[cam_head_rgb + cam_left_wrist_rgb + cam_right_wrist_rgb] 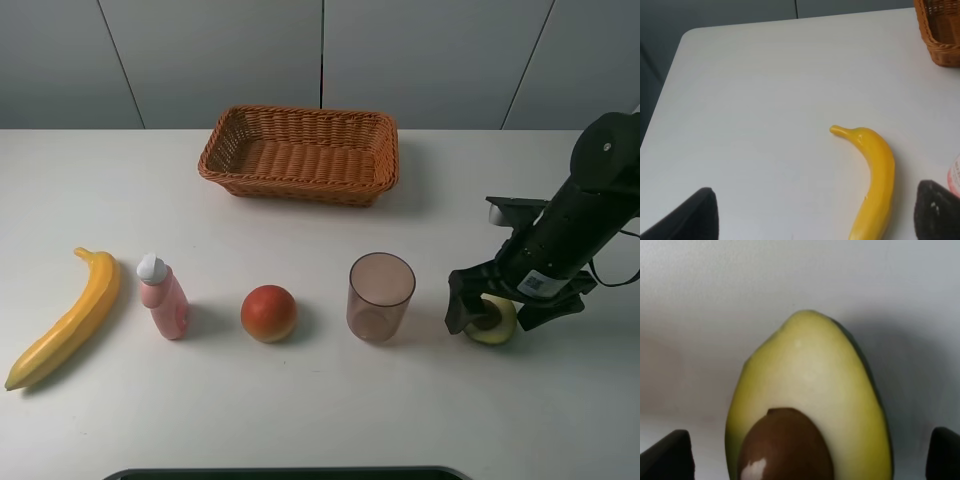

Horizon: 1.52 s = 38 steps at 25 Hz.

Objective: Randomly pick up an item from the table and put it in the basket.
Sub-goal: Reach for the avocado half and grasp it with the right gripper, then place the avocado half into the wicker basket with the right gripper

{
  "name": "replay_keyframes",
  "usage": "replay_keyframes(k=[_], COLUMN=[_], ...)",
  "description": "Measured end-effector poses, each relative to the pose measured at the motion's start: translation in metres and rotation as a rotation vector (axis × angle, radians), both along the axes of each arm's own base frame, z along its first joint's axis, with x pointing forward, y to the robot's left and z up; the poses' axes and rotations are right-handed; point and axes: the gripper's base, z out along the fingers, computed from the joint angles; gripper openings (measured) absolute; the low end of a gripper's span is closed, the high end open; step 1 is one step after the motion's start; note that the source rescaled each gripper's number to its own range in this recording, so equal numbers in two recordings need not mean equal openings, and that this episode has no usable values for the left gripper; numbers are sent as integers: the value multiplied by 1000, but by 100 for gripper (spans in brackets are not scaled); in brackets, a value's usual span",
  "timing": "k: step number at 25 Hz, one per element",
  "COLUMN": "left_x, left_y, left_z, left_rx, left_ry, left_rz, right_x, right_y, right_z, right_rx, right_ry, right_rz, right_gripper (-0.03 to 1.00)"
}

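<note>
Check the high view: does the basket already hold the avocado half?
No, the avocado half lies on the table within the open right hand, away from the basket.

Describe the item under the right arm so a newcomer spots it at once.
On the white table, follow the front row to its right end, past the pink cup. The half avocado lies there inside the open right hand: the only cut fruit, brown pit showing.

the right arm (pixel 590 200) slants down near the right edge of the table (pixel 560 420), right gripper (pixel 495 316) low with jaws spread wide, and the left gripper (pixel 820 212) gapes equally wide.
</note>
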Motion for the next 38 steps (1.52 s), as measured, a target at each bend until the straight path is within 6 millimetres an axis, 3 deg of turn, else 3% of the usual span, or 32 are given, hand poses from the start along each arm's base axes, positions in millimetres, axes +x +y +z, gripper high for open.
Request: replay_keyframes(k=[1, 3, 6, 7, 19, 22, 27, 33, 38], left_x=[0, 0, 0, 0, 0, 0, 0, 0, 0], left_y=[0, 0, 0, 0, 0, 0, 0, 0, 0], left_z=[0, 0, 0, 0, 0, 0, 0, 0, 0], left_rx=[0, 0, 0, 0, 0, 0, 0, 0, 0], left_ry=[0, 0, 0, 0, 0, 0, 0, 0, 0], left_rz=[0, 0, 0, 0, 0, 0, 0, 0, 0], right_x=[0, 0, 1, 1, 2, 6, 31, 75, 102], right_y=[0, 0, 0, 0, 0, 2, 5, 12, 23], right_z=[0, 0, 0, 0, 0, 13, 67, 144, 195], right_rx=[0, 0, -1, -1, -1, 10, 17, 41, 85], right_ry=[0, -5, -15, -15, -19, -33, -142, -394, -589], right_rz=[0, 1, -3, -6, -12, -4, 52, 59, 98], right_gripper=[100, 81, 16, 0, 1, 1, 1, 1, 1])
